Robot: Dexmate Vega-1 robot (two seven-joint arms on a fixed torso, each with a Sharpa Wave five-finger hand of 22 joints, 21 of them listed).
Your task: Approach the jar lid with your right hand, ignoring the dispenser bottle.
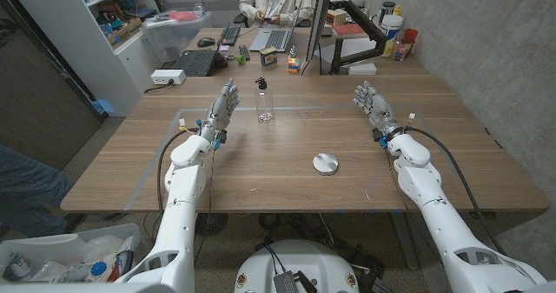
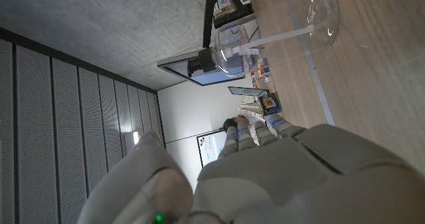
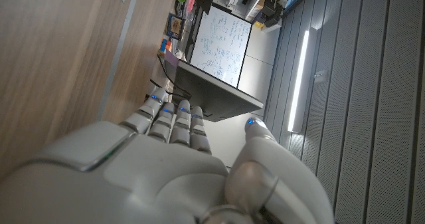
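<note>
Two robot hands reach over the wooden table (image 1: 287, 189). One left hand (image 1: 220, 112) and one right hand (image 1: 373, 107) stand with fingers straight and a little apart, holding nothing. One round silver jar lid (image 1: 326, 163) lies flat on the table, nearer the right hand but well apart from it. One clear dispenser bottle (image 1: 264, 100) with a black top stands upright just beside the left hand. No writing on either can be read.
</note>
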